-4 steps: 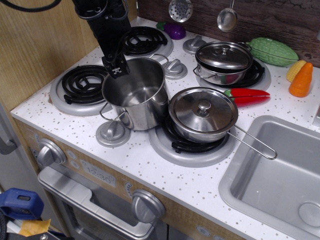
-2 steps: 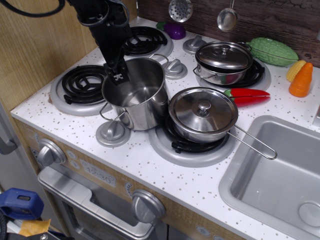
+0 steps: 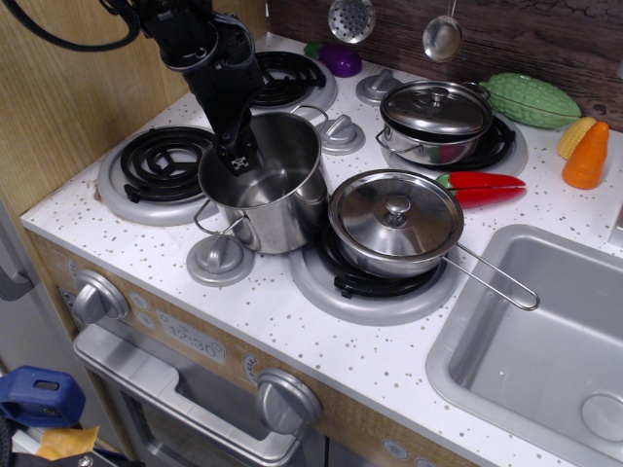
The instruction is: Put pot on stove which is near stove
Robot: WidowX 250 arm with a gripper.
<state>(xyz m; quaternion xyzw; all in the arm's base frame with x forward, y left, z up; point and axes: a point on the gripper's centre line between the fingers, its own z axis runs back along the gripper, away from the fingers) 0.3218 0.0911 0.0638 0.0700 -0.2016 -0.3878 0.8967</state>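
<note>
Observation.image shows the gripper (image 3: pixel 237 156) dipped at the far-left rim of the pot (image 3: pixel 268 185), which stands on the counter between the four burners, just beside the stove (image 3: pixel 161 173) at front left. I can't tell whether the jaws are pinched on the rim or apart (the view is too dark there). It looks like the grasping step; next comes a firm pinch, if there isn't one yet, then a lift leftward onto that coil.
</note>
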